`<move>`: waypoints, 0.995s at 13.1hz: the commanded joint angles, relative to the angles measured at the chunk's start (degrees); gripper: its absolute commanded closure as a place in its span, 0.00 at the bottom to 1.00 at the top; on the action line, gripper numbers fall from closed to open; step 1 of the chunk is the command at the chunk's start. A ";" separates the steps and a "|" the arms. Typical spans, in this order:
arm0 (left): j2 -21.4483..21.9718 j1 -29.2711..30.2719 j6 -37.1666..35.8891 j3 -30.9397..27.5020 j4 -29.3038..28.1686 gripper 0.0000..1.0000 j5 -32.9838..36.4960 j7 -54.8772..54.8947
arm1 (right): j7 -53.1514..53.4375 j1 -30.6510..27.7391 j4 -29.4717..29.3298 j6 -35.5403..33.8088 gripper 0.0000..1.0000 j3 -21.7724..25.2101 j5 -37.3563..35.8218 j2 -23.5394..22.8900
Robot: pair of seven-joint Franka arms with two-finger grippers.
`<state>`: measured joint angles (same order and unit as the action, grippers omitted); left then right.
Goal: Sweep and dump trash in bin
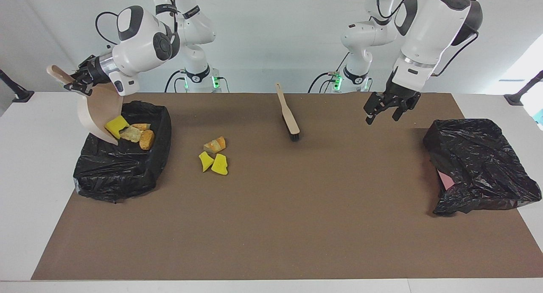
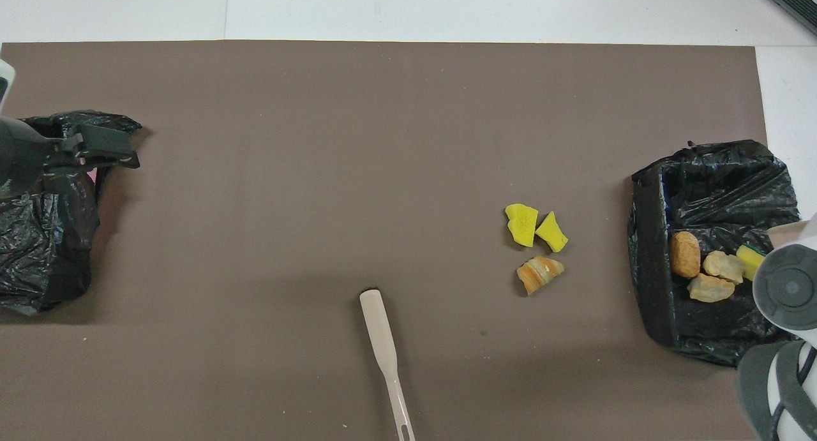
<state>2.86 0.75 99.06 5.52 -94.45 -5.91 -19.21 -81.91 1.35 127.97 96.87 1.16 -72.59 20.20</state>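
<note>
The right pincer (image 1: 78, 82), shut on the dustpan (image 1: 98, 115), tips it over the bin (image 1: 123, 166) (steeper helps); three pieces (image 1: 214, 155) lie beside the bin; the left pincer (image 1: 388, 110) waits open.

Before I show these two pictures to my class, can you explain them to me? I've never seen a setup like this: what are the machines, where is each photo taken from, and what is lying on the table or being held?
These are two robot arms at a table covered by a brown mat. One picture looks across the table at the arms; the other looks down from above their end.

The right tool is shut on the handle of a beige dustpan, tipped over a bin lined with a black bag. Four scraps lie in that bin.

The left tool is open, holds nothing, and hangs over the mat near a second black bag at the left arm's end of the table.

Three scraps lie on the mat beside the bin. A brush lies nearer to the robots than those three.
</note>
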 commanded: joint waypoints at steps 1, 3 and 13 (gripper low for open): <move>-0.75 -7.25 -5.43 -9.36 4.00 0.00 0.90 5.29 | 0.24 3.12 -0.78 -5.96 1.00 -2.82 4.00 2.47; -0.58 -6.30 -7.99 -10.27 4.36 0.00 0.90 11.19 | 6.55 6.02 -2.02 -11.06 1.00 -6.07 10.94 2.39; -0.49 -1.63 -12.40 -7.28 5.24 0.00 4.41 21.66 | 61.94 11.73 -18.17 -12.23 1.00 -15.84 48.05 -13.13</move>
<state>2.85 -1.79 88.50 -2.69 -91.08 -2.89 -1.21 -34.08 10.61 116.23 85.11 -13.08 -27.70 14.99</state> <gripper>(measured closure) 0.000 0.674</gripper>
